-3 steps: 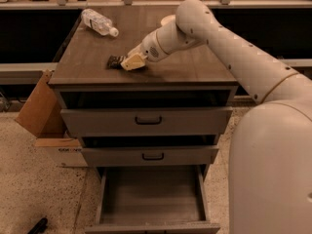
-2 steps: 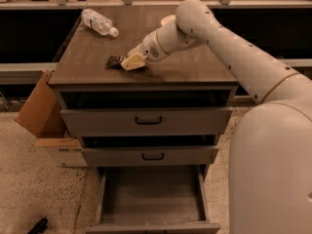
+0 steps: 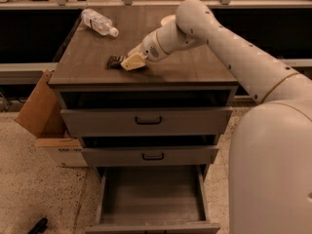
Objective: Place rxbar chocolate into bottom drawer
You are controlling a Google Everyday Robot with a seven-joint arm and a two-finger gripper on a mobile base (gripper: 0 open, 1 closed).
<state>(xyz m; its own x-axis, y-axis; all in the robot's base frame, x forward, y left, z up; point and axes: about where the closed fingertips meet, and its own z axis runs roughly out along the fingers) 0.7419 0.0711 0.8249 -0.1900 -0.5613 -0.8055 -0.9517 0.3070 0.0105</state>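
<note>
Hand (image 3: 126,62) at rxbar chocolate (image 3: 114,61) on cabinet top (image 3: 195,62); bottle (image 3: 99,22) behind-left; bottom drawer (image 3: 152,195) below.

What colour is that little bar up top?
Bar is dark brown-black, at the end effector on the cabinet top; camera view.

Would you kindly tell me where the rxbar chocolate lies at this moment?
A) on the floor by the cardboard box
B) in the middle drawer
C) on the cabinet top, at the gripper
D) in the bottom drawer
C: the rxbar chocolate lies flat on the cabinet top with the gripper down at it, while the open bottom drawer shows only its bare grey floor.
</note>
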